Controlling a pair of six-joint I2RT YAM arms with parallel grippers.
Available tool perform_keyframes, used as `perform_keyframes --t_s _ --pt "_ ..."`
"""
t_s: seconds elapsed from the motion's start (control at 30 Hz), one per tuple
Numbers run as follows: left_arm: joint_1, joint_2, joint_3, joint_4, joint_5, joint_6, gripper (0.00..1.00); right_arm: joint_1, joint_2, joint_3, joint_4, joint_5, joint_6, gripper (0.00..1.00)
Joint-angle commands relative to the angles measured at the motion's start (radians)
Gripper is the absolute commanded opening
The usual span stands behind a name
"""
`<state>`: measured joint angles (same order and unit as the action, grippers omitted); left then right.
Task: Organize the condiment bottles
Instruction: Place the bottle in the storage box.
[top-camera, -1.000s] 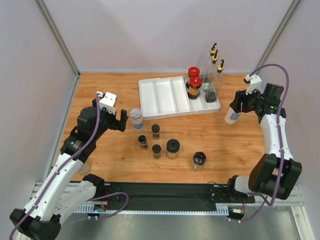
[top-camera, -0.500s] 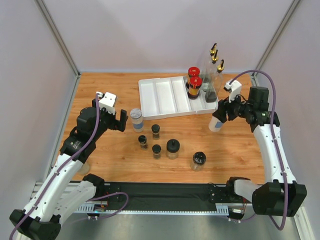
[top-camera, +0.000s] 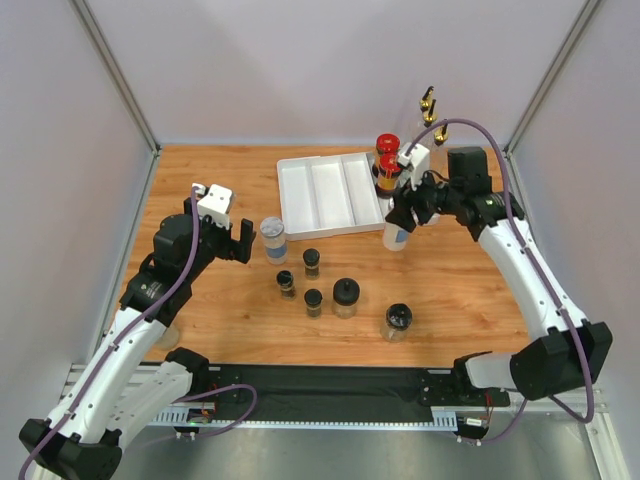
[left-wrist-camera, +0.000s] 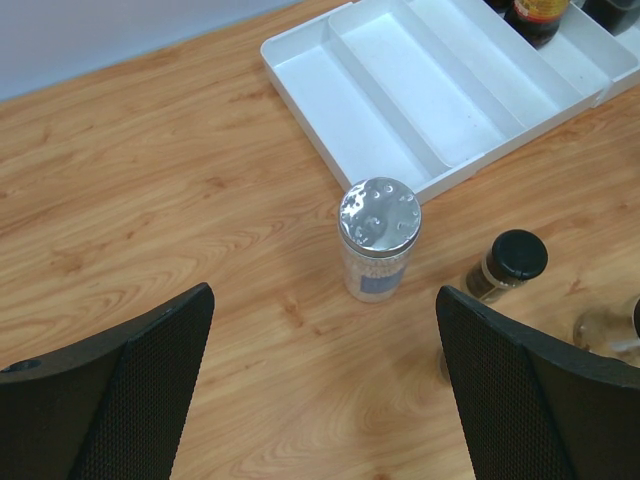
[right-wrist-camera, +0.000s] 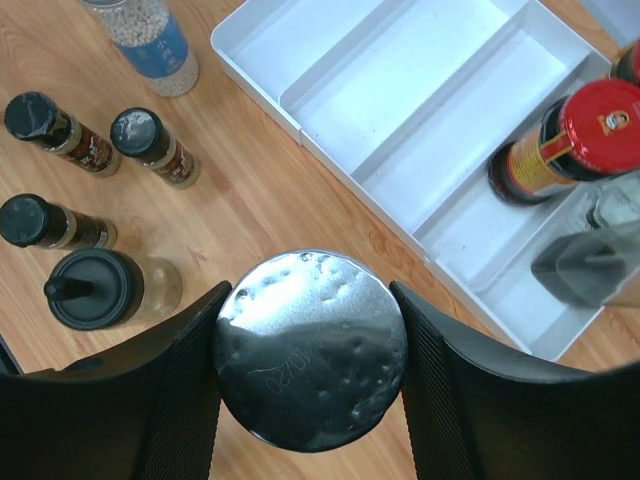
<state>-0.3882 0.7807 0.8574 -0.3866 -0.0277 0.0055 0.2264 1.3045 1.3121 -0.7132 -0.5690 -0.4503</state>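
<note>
While the right fingers (right-wrist-camera: 185, 400) pinch a grey-lidded clear jar (right-wrist-camera: 310, 348) beside the white divided tray (right-wrist-camera: 256, 88) and the left fingers (left-wrist-camera: 120, 390) hang spread, the carry seems in hand, next needing upright placement in a bare compartment (right-wrist-camera: 400, 100).

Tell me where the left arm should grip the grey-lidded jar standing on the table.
Probably grip the grey-lidded jar on its round body below the lid, coming level from the near side. It stands upright, with the tray behind, a black-lidded jar beside it, and the left gripper facing it open.
</note>
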Motion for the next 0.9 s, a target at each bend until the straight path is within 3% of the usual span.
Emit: perform_keyframes --t_s 0.0,0.43,0.87 --pt "0.005 -0.001 -0.001 0.002 -0.009 0.013 1.0 0.048 0.076 0.111 0.106 0.044 0.007 0.05" --pt "0.005 0.0 -0.003 -0.001 -0.012 0.019 1.0 0.12 0.424 0.475 0.118 0.106 0.015 0.06" --pt "0.005 0.003 -0.003 -0.003 -0.009 0.022 1.0 0.122 0.667 0.731 0.119 0.178 0.038 0.06"
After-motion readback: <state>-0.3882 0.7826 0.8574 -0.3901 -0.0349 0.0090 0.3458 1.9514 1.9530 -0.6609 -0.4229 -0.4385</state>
